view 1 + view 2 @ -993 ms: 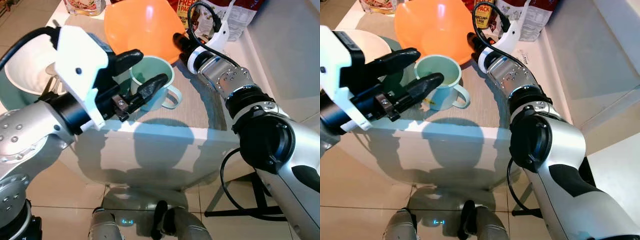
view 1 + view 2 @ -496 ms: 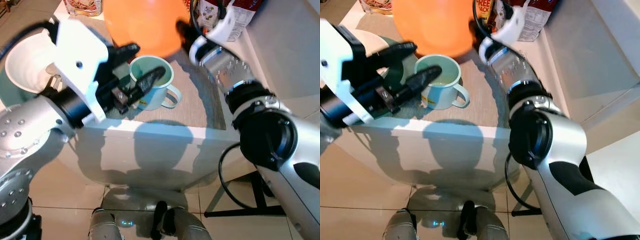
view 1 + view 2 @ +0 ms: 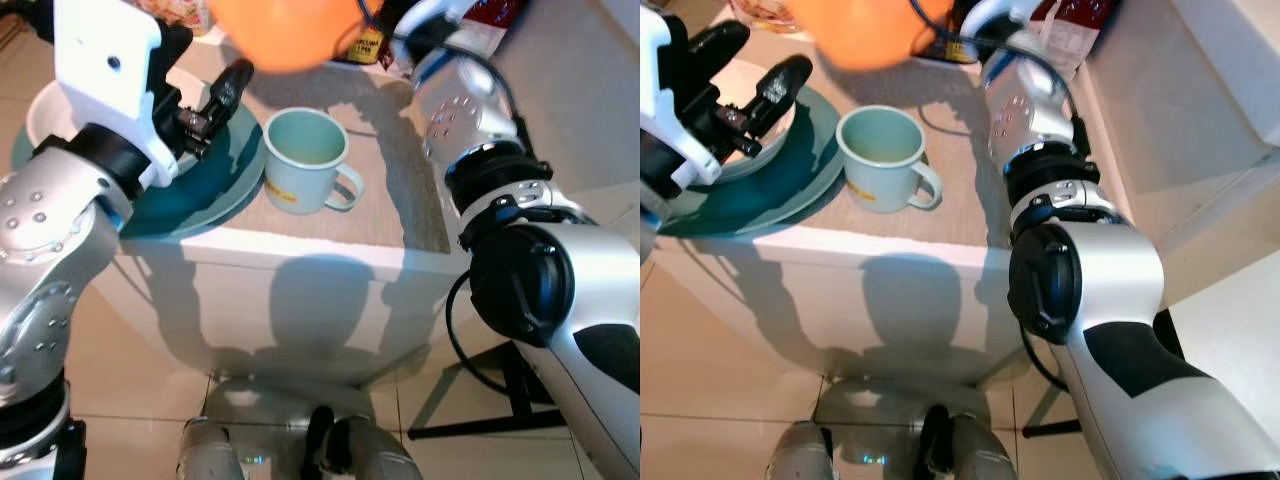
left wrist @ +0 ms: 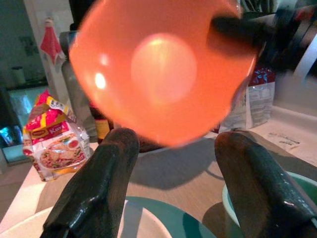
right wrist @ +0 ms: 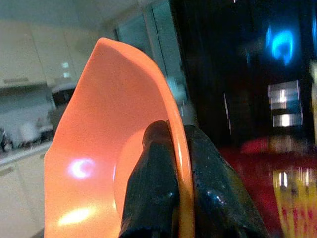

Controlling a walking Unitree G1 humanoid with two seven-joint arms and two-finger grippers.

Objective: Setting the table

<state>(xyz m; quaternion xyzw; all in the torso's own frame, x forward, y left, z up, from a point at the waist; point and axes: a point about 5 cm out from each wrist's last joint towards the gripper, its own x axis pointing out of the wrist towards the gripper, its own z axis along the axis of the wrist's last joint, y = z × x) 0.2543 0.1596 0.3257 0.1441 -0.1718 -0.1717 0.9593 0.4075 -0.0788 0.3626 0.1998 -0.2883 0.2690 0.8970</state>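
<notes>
White counter (image 3: 300,265) is carrying a grey mat (image 3: 385,180) with a green mug (image 3: 305,160) beside a teal plate (image 3: 215,185). Right gripper (image 5: 171,168) is pinching the orange bowl's (image 5: 114,163) rim between its fingers, holding it raised above the mat. Left gripper (image 3: 205,100) is hovering over the plate, fingers spread apart.

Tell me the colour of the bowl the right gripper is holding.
Orange bowl, clearest in the left wrist view.
</notes>
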